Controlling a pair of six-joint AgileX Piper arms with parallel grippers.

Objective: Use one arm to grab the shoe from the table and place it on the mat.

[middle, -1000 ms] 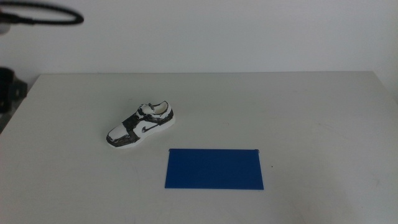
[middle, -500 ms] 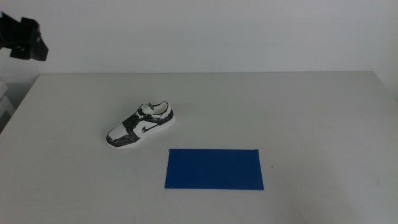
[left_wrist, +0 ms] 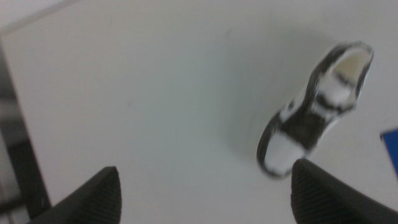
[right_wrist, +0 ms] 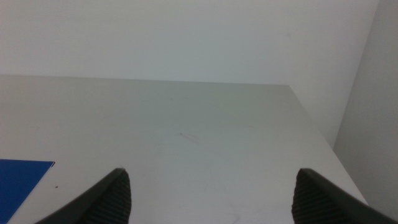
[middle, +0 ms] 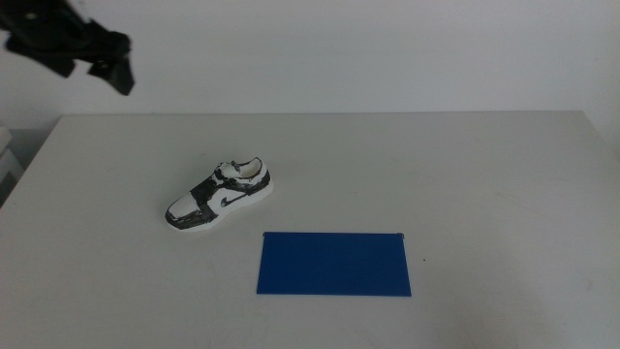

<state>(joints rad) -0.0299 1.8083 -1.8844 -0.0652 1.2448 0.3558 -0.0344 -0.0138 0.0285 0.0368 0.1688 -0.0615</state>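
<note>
The white and black shoe lies on the table, left of centre, toe toward the front left. The blue mat lies flat in front of it, to the right. My left gripper hangs high above the table's far left corner, well away from the shoe. In the left wrist view its jaws stand wide apart and empty, with the shoe far below and a corner of the mat. My right gripper is open and empty, out of the middle view, over the table's right part.
The table's left edge and a dark gap beside it show in the left wrist view. The right wrist view shows the table's far right corner, a white wall behind, and an end of the mat.
My left arm has swung in from the left edge and moved right, high above the table's far left corner. The shoe and mat have not moved.
</note>
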